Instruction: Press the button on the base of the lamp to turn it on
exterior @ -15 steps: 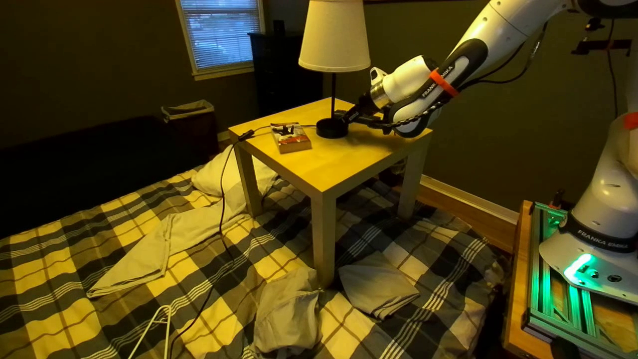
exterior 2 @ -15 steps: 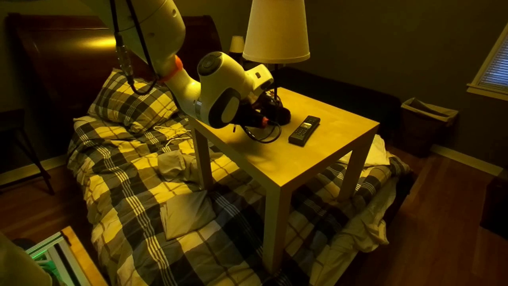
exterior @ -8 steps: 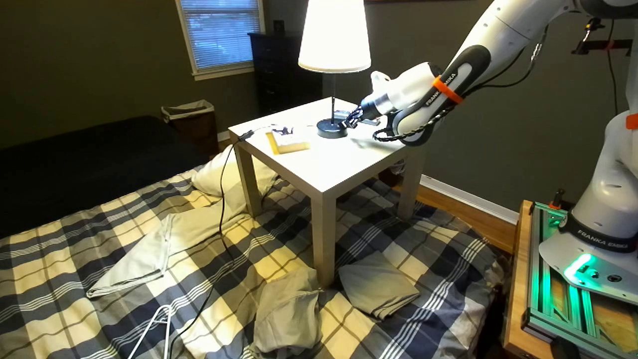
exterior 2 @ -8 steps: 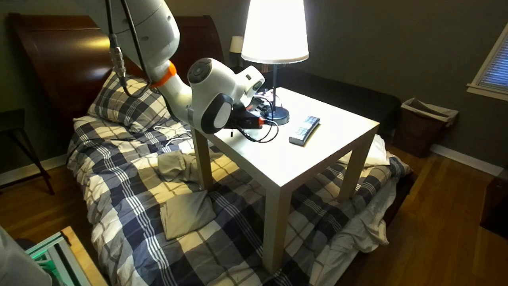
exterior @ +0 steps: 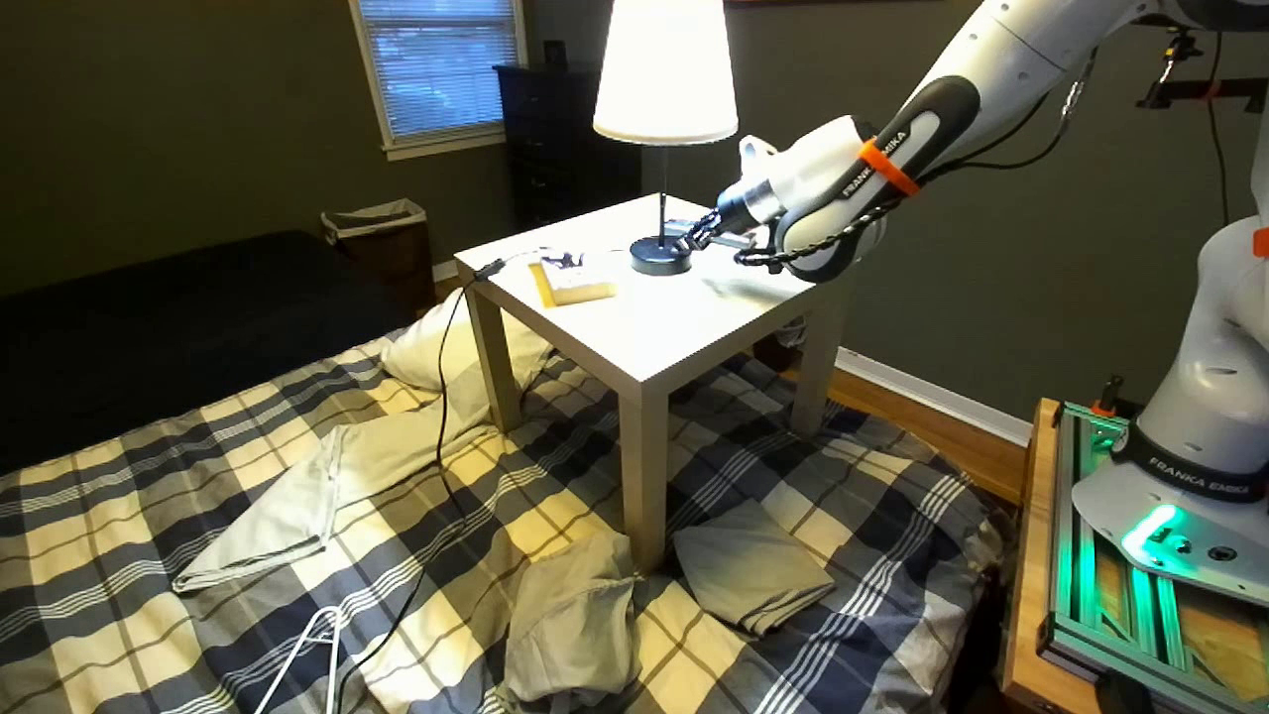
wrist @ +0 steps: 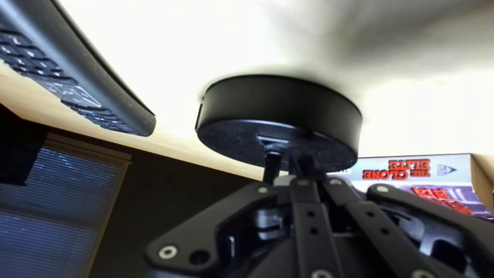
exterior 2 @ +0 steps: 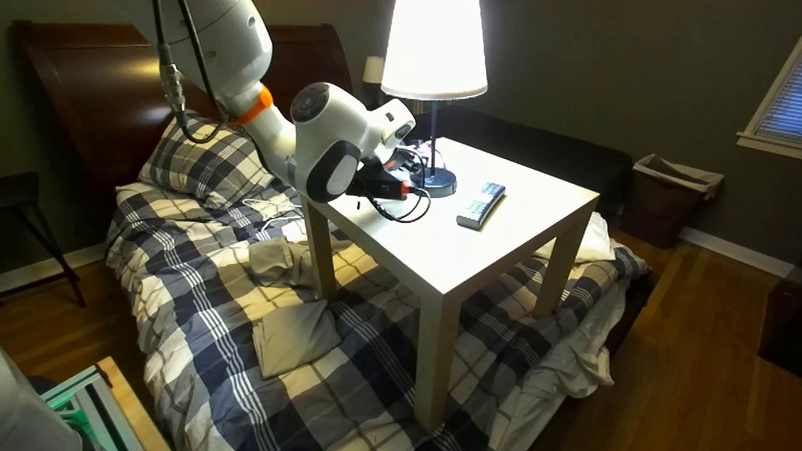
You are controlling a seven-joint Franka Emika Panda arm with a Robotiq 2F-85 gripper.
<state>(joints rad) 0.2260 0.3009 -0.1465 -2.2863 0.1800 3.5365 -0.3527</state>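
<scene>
Well to the left of the jaws and lower down, in an exterior view, a blue, grey and cream plaid bedcover (exterior: pixel 387 540) spreads out. Farther back on that side are a dark bin (exterior: pixel 382 256) and, higher up, a bluish window (exterior: pixel 441 69). Nearer, a black cord (exterior: pixel 442 416) hangs over the edge of the table (exterior: pixel 684 332), left of the jaws and below them. A thick paperback book (exterior: pixel 583 284) lies flat on the table, left of the jaws and near them; the wrist view shows red lettering on it. The lamp (exterior: pixel 664 124) stands upright just to the left of the jaws, and its tapering shade (exterior: pixel 666 64), glowing bright white in both exterior views, is above them. Its round, flat, black base (exterior: pixel 658 262) sits on the table right at the ends of the jaws. The jaws slant down toward it from the right, close beside the thin stem (exterior: pixel 663 213); they look closed together, with nothing held between them. Whether they touch the top of the base cannot be told. Just beyond them on the table lies a dark remote (exterior 2: pixel 481 207) with rows of keys. To the right of the jaws and higher, the white robot arm (exterior: pixel 1001 55) slopes upward.
</scene>
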